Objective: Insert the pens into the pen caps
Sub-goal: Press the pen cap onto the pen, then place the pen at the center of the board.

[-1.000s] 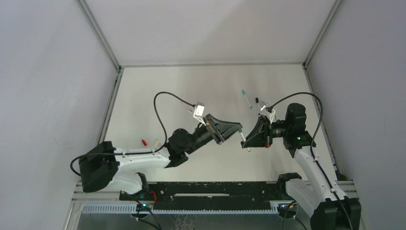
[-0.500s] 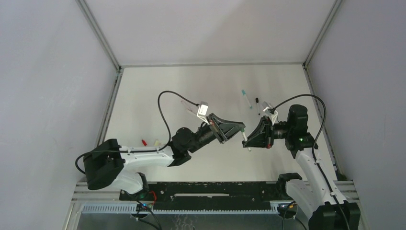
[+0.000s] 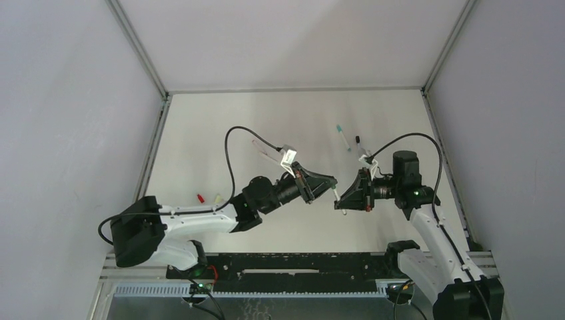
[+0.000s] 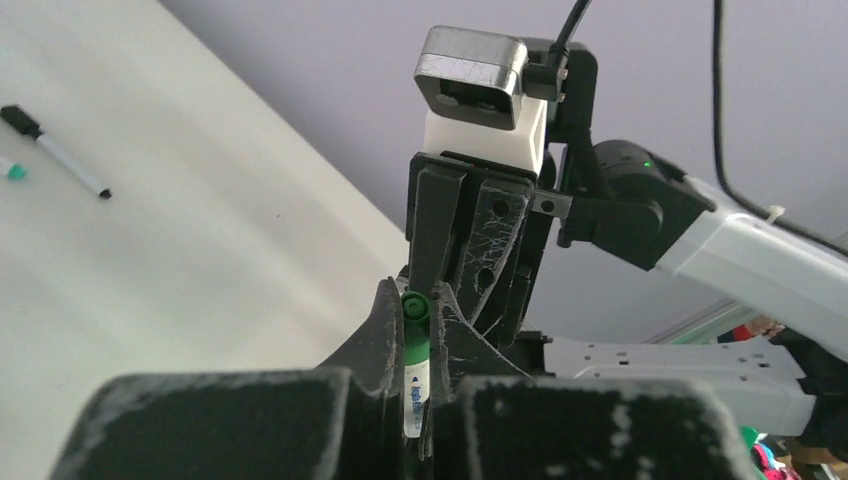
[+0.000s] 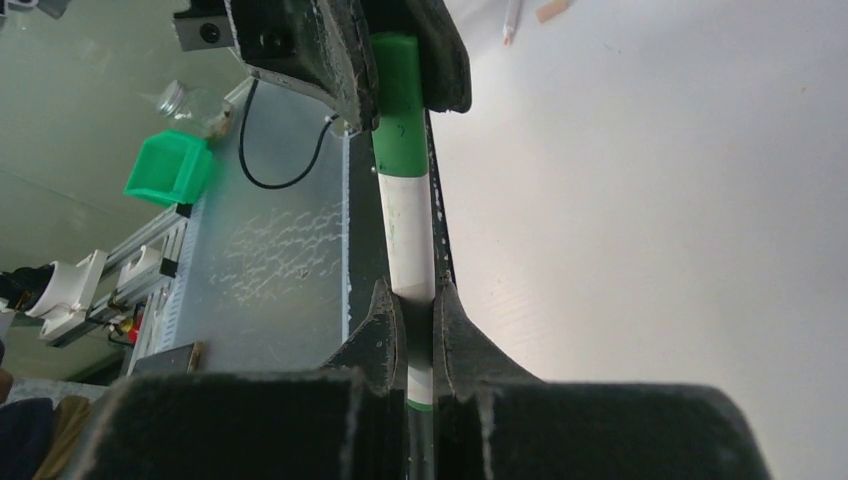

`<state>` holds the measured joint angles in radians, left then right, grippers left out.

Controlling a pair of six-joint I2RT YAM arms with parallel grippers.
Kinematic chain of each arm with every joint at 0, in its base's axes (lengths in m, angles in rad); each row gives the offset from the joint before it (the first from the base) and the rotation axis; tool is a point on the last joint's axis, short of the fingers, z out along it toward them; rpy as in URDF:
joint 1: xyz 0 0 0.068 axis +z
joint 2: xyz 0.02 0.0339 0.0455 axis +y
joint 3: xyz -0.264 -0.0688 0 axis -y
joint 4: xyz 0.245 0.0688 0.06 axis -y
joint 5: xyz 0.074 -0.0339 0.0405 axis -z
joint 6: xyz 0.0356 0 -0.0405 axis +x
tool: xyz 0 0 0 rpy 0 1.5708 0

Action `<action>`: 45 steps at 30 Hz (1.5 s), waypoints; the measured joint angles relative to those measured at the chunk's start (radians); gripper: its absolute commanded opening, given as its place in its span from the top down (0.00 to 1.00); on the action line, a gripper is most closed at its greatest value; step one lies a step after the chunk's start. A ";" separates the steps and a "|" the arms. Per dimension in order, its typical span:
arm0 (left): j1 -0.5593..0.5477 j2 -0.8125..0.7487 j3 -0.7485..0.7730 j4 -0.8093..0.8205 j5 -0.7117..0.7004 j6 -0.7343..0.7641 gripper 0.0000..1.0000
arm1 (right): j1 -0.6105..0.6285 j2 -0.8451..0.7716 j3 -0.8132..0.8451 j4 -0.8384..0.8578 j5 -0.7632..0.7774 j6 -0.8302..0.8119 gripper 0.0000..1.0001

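A white-barrelled pen (image 5: pixel 410 225) with a green cap (image 5: pixel 397 95) on its far end is held between both grippers above the table. My right gripper (image 5: pixel 418 300) is shut on the white barrel. My left gripper (image 4: pixel 415 300) is shut on the green cap (image 4: pixel 416 325), with a bit of printed white barrel showing below it. In the top view the left gripper (image 3: pixel 331 185) and right gripper (image 3: pixel 342 198) meet tip to tip at the table's middle right.
A teal-capped pen (image 3: pixel 342 137) and a black-capped pen (image 3: pixel 360 145) lie at the back right. A pink-tipped pen (image 3: pixel 262 148) lies behind the left arm. A red cap (image 3: pixel 200 198) and a yellow-green cap (image 3: pixel 217 199) lie at the front left.
Both grippers have moved slightly down toward the table. The green cap is still on the pen.
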<state>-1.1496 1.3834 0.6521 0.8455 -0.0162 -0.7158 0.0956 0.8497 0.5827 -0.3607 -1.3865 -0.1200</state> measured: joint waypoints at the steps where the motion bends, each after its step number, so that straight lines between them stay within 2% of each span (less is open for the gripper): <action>1: 0.000 -0.002 0.004 -0.022 -0.004 0.000 1.00 | 0.009 0.008 0.000 -0.020 0.014 -0.016 1.00; 7: 0.000 -0.025 0.028 -0.103 -0.028 -0.011 0.92 | 0.058 0.062 0.042 -0.101 0.066 -0.085 1.00; 12: 0.001 -0.116 0.021 -0.179 -0.038 -0.031 0.61 | 0.072 0.069 0.076 -0.114 0.043 -0.116 1.00; 13: -0.004 -0.153 0.006 -0.243 0.003 -0.047 0.57 | 0.072 0.071 0.096 -0.096 0.048 -0.119 1.00; 14: -0.014 -0.175 -0.008 -0.279 0.029 -0.047 0.48 | 0.068 0.076 0.122 -0.070 0.076 -0.127 1.00; 16: -0.050 -0.242 -0.047 -0.406 0.083 -0.061 0.37 | 0.057 0.089 0.170 -0.024 0.111 -0.146 1.00; 19: -0.056 -0.367 -0.067 -0.560 0.069 -0.052 0.25 | 0.055 0.092 0.204 0.014 0.156 -0.190 1.00; 23: -0.035 -0.554 -0.067 -0.651 -0.039 0.007 0.21 | 0.059 0.103 0.206 0.012 0.213 -0.233 1.00; 28: -0.020 -0.646 -0.096 -0.700 -0.133 0.078 0.17 | 0.058 0.144 0.205 0.031 0.370 -0.234 1.00; 34: 0.002 -0.631 -0.219 -0.704 -0.200 0.097 0.15 | 0.056 0.241 0.203 0.107 0.666 -0.186 1.00; 38: 0.014 -0.607 -0.274 -0.697 -0.221 0.096 0.15 | 0.063 0.319 0.203 0.174 0.848 -0.130 0.94; 45: 0.031 -0.612 -0.322 -0.638 -0.253 0.095 0.14 | 0.073 0.555 0.248 0.216 1.104 -0.036 0.93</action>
<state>-1.1191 0.7719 0.3298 0.2077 -0.2687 -0.6212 0.1684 1.4048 0.8303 -0.1448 -0.2825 -0.1562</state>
